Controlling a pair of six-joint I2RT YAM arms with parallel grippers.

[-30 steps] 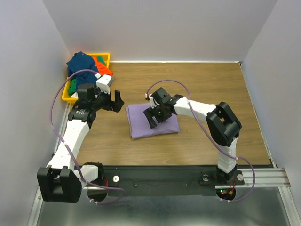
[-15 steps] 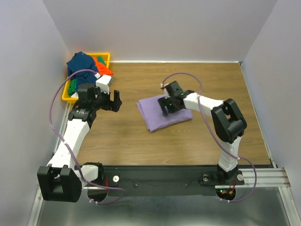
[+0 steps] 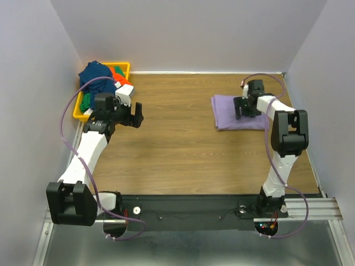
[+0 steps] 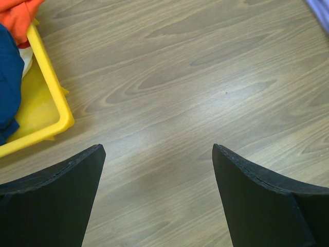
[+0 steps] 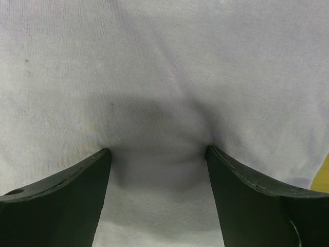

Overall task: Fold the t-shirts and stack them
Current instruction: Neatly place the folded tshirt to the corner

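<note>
with the right gripper (image 5: 157, 149) spread and pressed onto the lavender t-shirt (image 3: 224, 108), its fold could be dragged open by sideways sliding. the left gripper (image 4: 158, 147) is held open, empty.

- The lavender t-shirt (image 3: 224, 113) is lying folded at the table's (image 3: 177, 149) far right, the right gripper (image 3: 244, 108) pressing on it.
- The left gripper (image 3: 137, 113) is hovering, jaws apart, beside the yellow bin (image 3: 123, 65) holding other t-shirts (image 3: 95, 73).
</note>
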